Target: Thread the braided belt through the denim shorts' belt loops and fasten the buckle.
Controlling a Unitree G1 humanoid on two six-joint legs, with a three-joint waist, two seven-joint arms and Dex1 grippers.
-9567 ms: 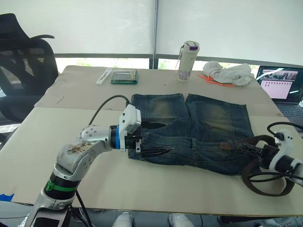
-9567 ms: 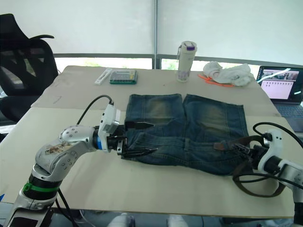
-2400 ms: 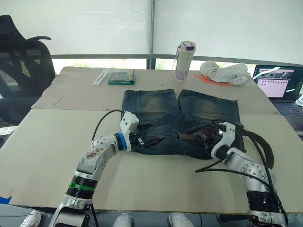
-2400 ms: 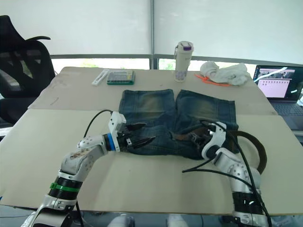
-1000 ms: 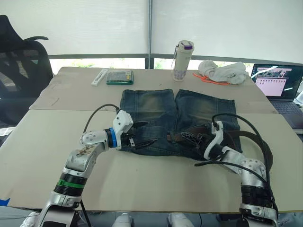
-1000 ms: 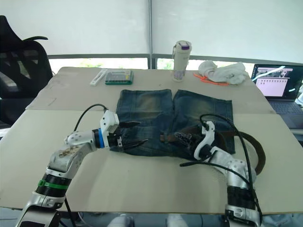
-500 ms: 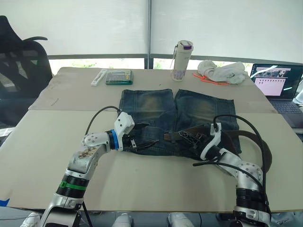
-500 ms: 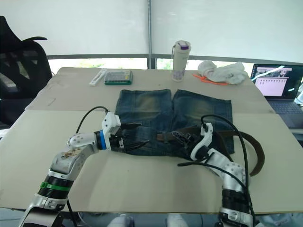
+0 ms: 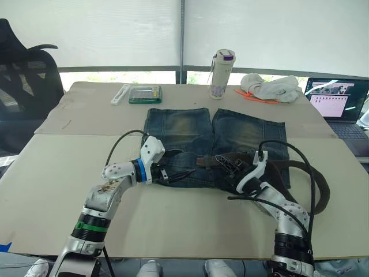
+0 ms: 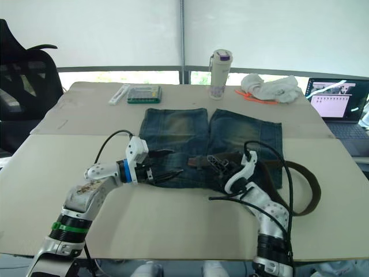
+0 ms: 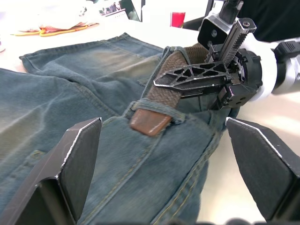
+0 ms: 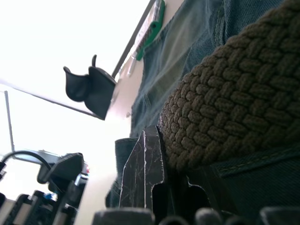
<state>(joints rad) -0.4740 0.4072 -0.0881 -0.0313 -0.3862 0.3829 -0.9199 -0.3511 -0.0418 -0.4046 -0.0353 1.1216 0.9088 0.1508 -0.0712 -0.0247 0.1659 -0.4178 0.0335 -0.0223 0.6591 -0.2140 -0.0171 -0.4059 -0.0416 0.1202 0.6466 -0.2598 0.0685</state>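
Since half a second ago my right gripper (image 9: 229, 168) has pushed the braided belt (image 11: 171, 78) further toward my left gripper (image 9: 179, 164); its leather tip now pokes through a belt loop (image 11: 152, 106) on the denim shorts (image 9: 190, 128). Right fingers stay clamped on the belt; left fingers (image 11: 77, 151) are spread wide, just short of the tip. Beyond the shorts stand a bottle (image 9: 218, 74), white cloth (image 9: 272, 88) and laptop (image 9: 336, 99).

Bright daylight through the window blinds (image 9: 115, 29) washes out the backgrounds; shadows are soft.
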